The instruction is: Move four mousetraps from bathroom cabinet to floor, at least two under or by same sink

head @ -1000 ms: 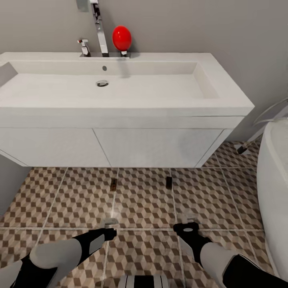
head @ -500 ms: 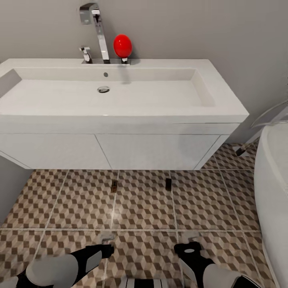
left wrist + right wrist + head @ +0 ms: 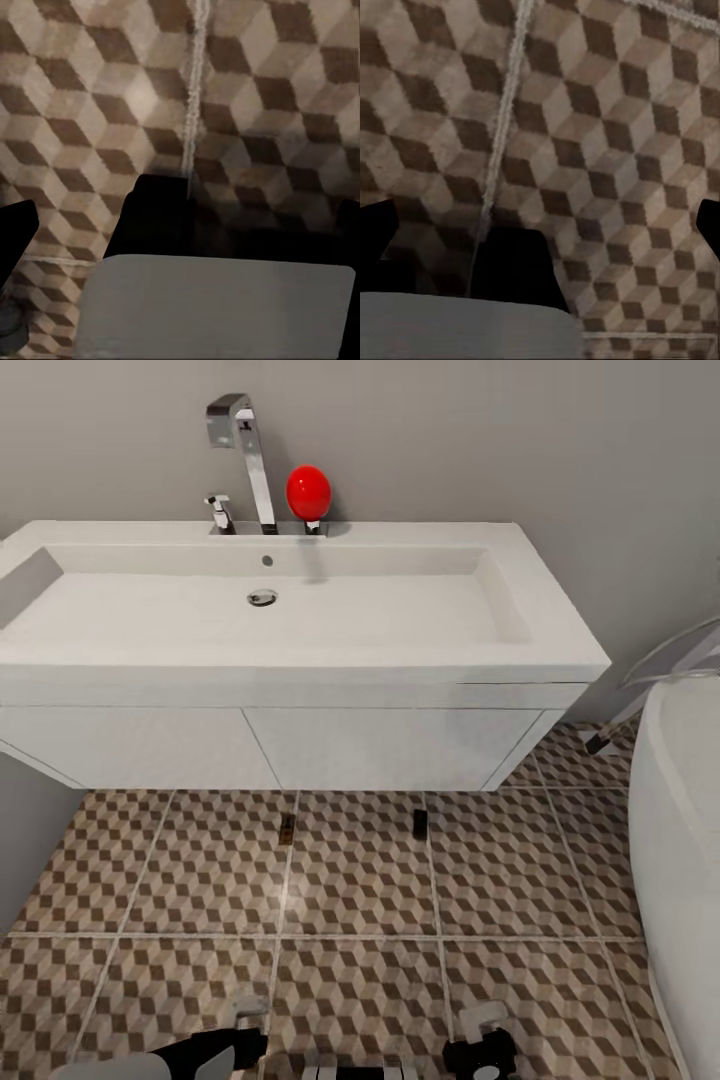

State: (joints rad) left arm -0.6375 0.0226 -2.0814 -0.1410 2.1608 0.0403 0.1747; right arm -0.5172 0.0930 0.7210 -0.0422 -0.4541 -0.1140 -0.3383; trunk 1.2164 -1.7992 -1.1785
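On the bathroom floor (image 3: pixel 360 880), just in front of the white vanity sink (image 3: pixel 300 620), two mousetraps are lying: one (image 3: pixel 286 828) on a grout line toward the left, the other (image 3: pixel 420 822) to its right, the two well apart and both close to the foot of the vanity. Neither is being touched by anything. A chrome tap (image 3: pixel 245 455) and a red ball-shaped object (image 3: pixel 308 492) are standing at the back of the sink, and the curved white edge of a tub (image 3: pixel 680 840) is showing at the right.

At the lower edge of the head view, the left gripper (image 3: pixel 243 1028) and the right gripper (image 3: pixel 480 1040) are being held low over the tiles, well apart from the traps. In both wrist views the cube-patterned tiles are being looked down on, with dark finger shapes far out at the frame edges, so the jaws of both grippers are judged to be standing apart, with nothing between them.

The condition of two traps beside one sink is judged to be met already. No further traps are being left to fetch from the cabinet, as far as can be told.
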